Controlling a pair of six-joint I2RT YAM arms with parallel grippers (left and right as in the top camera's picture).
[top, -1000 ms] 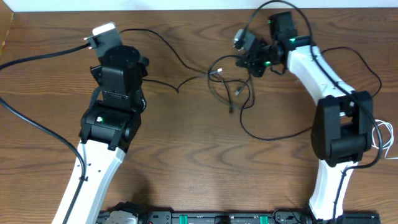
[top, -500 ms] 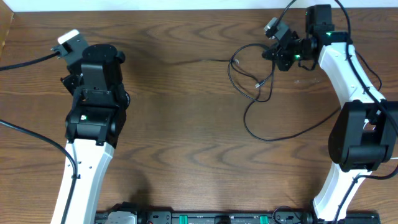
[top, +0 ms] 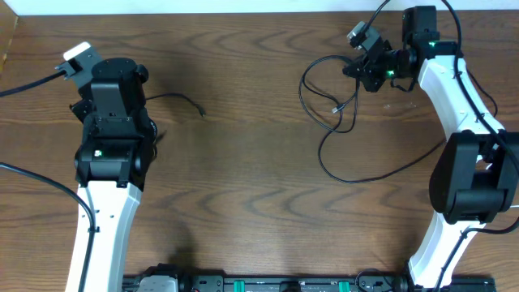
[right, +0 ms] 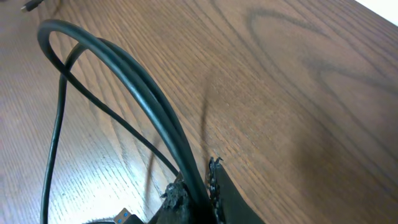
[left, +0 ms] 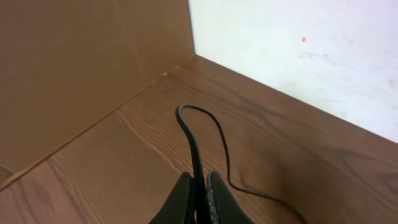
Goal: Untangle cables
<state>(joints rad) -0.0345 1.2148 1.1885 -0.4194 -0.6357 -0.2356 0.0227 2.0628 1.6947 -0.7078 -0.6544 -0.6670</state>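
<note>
Cables (top: pixel 337 108) now separated: freed cord (left: pixel 194 146) dragged further left, left jaws clenching it; right jaws clenching remaining loops (right: pixel 140 84).

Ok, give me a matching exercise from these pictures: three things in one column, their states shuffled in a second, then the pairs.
1. left end effector
2. right end effector
3. looped cables

A. partly lifted off the table
B. shut on one thin black cable, beside the cardboard wall
C. shut on a strand of the loops

Pairs: 1-B, 2-C, 3-A.
</note>
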